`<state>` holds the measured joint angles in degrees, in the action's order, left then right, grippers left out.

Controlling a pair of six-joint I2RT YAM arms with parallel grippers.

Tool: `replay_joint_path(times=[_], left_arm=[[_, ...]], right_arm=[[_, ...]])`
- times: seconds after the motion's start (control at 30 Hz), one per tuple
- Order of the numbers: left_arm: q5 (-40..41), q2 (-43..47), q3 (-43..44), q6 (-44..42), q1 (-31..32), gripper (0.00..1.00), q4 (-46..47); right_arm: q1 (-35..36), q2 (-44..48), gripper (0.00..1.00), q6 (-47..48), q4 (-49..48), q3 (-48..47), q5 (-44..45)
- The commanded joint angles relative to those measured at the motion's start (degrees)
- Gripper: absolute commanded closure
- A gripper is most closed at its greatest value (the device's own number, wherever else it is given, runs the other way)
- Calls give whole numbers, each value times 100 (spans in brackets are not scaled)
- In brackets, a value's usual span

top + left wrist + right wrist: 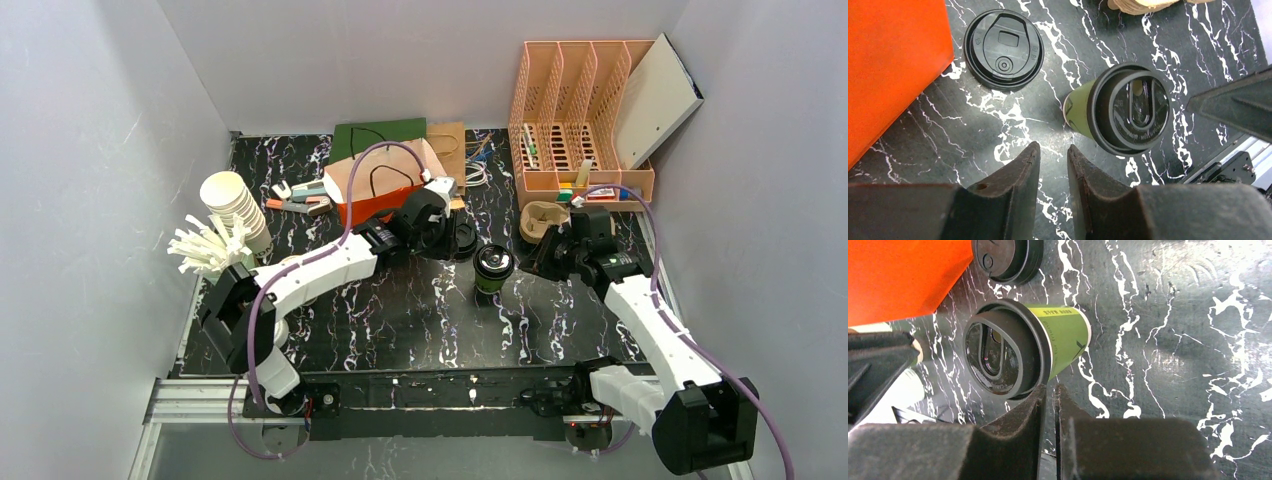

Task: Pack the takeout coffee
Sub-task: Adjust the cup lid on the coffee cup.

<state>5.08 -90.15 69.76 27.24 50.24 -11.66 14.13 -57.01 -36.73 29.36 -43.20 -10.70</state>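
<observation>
Standing upright mid-counter (400, 310), the lidded green cup (493, 268) sits between the two claws, touched by neither. To its left, the left claw (1052, 160) hovers with jaws a narrow gap apart, empty, near a loose black lid (1003, 49) beside the orange bag (893, 65). The right claw (1051, 392) has its jaws nearly together, empty.

Green cup (1079, 111), black lid (1131, 115); black white-veined table (1013, 125); orange bag (888, 60).
</observation>
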Motion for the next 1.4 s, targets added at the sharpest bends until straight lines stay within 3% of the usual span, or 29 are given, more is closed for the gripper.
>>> replay_joint_path(times=[0.0,0.47,1.37], left_arm=[[-379,-71,-173,264,-126,75,469],[-1023,-498,-152,378,-206,72,986],[-1414,-1031,-72,431,-206,82,1313]], right_arm=[[-115,-43,79,315,-340,98,-475],[-199,-201,79,433,-563,190,-739],[-202,-482,81,500,-748,198,-895]])
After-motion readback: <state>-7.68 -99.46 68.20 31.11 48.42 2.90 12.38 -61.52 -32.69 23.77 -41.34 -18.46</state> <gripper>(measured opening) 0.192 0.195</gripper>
